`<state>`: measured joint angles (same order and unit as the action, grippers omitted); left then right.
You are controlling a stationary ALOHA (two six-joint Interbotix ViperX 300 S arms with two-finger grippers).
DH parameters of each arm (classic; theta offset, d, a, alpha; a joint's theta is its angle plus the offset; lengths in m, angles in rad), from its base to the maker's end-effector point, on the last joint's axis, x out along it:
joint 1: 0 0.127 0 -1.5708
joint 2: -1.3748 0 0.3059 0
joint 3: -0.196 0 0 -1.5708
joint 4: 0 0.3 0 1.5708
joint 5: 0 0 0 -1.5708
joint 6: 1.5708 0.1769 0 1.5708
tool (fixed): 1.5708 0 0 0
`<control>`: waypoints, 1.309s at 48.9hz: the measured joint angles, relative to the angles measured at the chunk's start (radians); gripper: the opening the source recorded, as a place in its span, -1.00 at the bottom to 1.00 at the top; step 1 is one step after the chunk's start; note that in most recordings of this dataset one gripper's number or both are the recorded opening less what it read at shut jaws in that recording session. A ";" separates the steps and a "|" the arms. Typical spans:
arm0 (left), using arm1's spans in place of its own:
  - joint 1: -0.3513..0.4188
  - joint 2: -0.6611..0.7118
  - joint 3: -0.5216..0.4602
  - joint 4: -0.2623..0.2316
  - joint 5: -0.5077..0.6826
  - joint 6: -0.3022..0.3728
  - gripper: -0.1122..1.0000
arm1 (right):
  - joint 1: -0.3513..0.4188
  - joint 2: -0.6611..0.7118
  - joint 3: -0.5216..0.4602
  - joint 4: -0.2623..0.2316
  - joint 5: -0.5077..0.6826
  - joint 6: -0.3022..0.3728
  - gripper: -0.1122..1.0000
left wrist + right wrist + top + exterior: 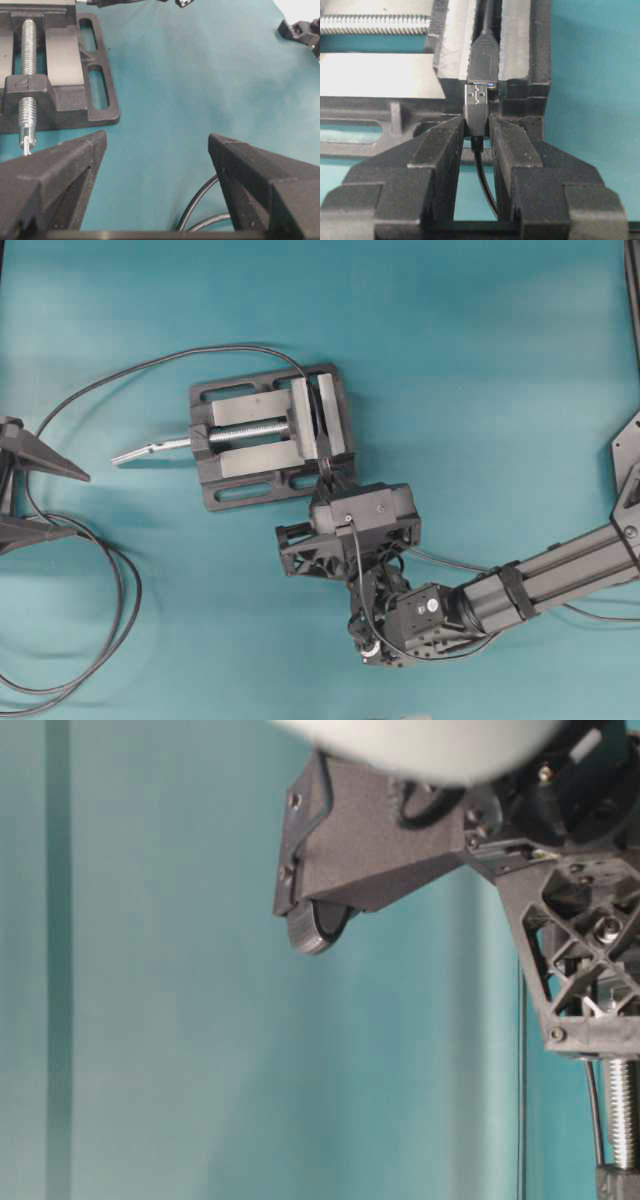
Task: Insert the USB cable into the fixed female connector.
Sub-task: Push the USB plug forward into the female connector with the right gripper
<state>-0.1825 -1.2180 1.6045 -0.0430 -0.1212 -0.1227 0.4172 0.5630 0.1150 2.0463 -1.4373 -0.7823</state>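
A: What is the right gripper (476,131) holding?
B: It is clamping the USB cable (476,114), whose silvery plug is touching the fixed female connector (483,62) between the vise (268,435) jaws.
A: And the left gripper (157,145)?
B: It is standing wide apart at the far left, gripping nothing.

Light falls evenly from above, bright and diffuse, on the teal desk (500,360). Shadows are soft: a faint one lies under the vise (270,435) and beside the right arm (560,575) in the overhead view, which is sharp throughout. The table-level view is dimmer, with a blown-out white blur along its top edge and soft vertical bands of shade at left. In both wrist views the near black jaws are blurred; the vise's bare metal glares pale.
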 measured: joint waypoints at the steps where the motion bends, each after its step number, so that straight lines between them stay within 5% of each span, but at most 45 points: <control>1: 0.000 0.000 0.000 -0.002 0.000 0.000 0.98 | 0.000 0.000 0.000 0.000 0.000 0.002 -0.43; 64: 0.000 0.000 0.000 0.000 0.000 0.000 0.98 | -0.023 0.000 0.014 0.002 -0.017 -0.003 -0.43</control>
<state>-0.1825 -1.2180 1.6045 -0.0430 -0.1212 -0.1227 0.3942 0.5630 0.1289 2.0479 -1.4542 -0.7854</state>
